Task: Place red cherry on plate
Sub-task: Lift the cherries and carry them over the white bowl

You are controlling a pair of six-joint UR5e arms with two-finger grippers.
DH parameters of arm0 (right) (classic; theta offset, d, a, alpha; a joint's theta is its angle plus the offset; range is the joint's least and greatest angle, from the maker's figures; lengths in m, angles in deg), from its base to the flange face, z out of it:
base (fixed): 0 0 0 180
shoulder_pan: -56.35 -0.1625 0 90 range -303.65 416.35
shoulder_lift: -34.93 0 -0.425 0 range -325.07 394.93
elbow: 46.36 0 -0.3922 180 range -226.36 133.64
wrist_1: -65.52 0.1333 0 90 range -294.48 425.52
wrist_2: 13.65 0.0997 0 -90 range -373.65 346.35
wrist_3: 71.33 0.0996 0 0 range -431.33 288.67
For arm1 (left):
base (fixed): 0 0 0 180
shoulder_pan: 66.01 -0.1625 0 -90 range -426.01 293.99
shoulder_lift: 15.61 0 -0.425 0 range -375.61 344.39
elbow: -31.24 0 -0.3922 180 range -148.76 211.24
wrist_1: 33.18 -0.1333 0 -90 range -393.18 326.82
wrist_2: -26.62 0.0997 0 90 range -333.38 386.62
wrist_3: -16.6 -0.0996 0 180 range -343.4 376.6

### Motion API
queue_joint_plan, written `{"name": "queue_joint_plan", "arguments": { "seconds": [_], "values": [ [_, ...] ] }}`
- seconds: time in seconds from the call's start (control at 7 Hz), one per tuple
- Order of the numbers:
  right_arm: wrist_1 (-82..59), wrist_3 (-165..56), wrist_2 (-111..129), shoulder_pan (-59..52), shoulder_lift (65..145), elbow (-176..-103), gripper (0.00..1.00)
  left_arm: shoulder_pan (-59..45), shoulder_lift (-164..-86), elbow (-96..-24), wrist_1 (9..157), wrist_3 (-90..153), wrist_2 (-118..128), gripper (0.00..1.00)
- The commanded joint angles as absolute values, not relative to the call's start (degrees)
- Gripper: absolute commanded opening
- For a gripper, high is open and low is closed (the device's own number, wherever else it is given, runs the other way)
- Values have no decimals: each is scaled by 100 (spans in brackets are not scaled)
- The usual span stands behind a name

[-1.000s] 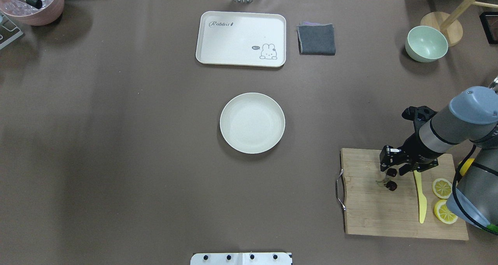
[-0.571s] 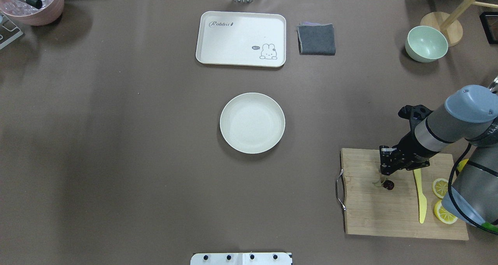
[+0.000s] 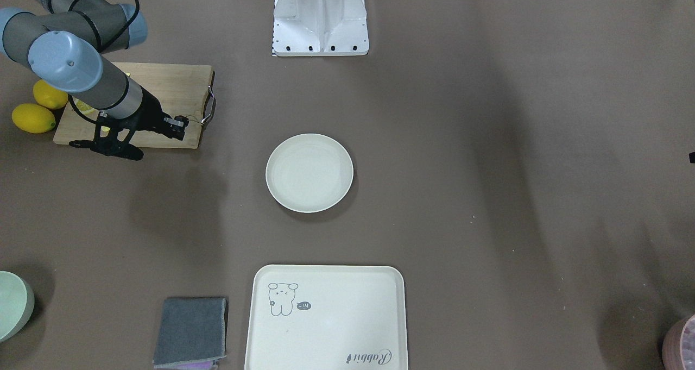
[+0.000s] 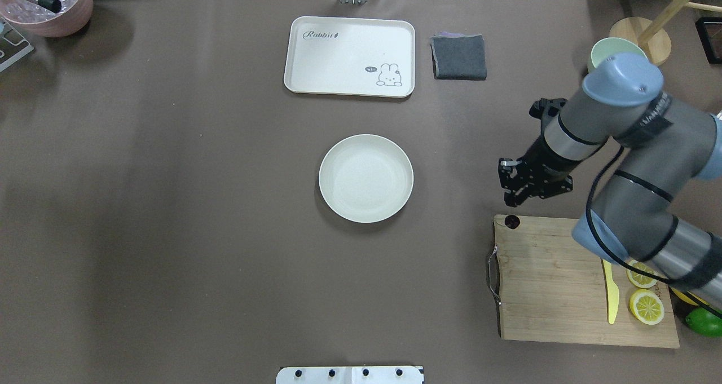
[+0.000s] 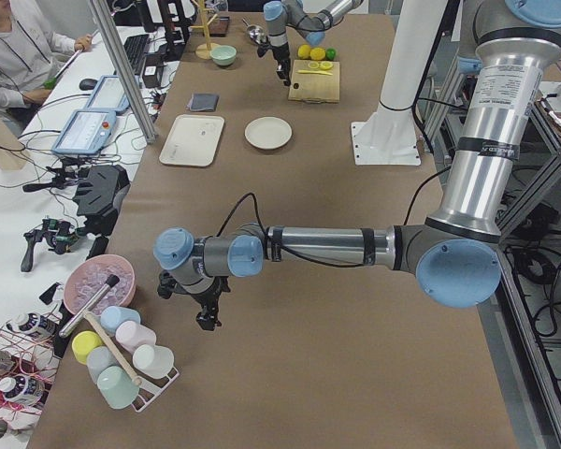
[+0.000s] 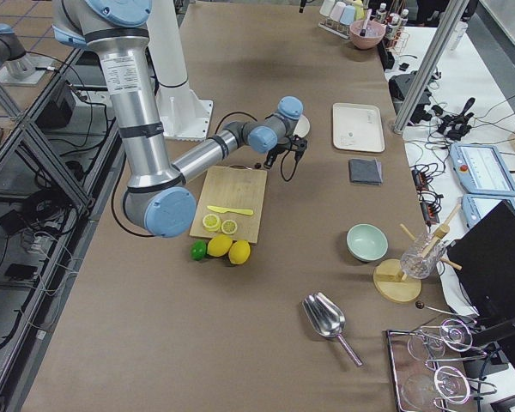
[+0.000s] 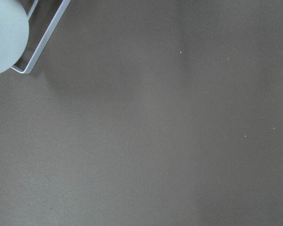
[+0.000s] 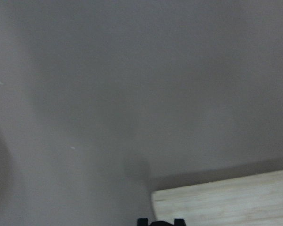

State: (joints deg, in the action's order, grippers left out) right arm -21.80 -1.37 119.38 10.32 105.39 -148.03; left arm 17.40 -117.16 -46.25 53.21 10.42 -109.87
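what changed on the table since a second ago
The right gripper lifted off the middle of the cutting board and swung forward and toward the plate; it now hangs just past the board's far corner. The red cherry went with it, seemingly dangling from the shut fingers over that corner. The plate, tray, cloth, yellow knife and lemon slices stayed put.

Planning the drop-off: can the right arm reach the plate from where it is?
Likely yes: only bare tablecloth lies between the right end effector and the plate, and nothing sits on the plate.
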Motion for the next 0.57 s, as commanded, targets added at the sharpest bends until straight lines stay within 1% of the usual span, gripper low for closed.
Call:
{"name": "queue_joint_plan", "arguments": {
  "seconds": [0.0, 0.14, 0.29, 0.43],
  "values": [
    [-2938, -67, 12345, 565, 8808, -13781, 0, 1722, -11730, -4636, 5321, 1089, -10987, 98],
    [-3053, 108, 12329, 599, 8427, -13594, 0, 1722, -11722, -4628, 5321, 1098, -10996, 98],
    [-3019, 553, 12285, 869, 7962, -13261, 0, 1722, -11722, -4645, 5321, 1107, -10996, 98],
    [-2802, 784, 12058, 1202, 7749, -12997, 0, 1722, -11722, -4628, 5339, 1150, -10996, 98]
  ]
}}
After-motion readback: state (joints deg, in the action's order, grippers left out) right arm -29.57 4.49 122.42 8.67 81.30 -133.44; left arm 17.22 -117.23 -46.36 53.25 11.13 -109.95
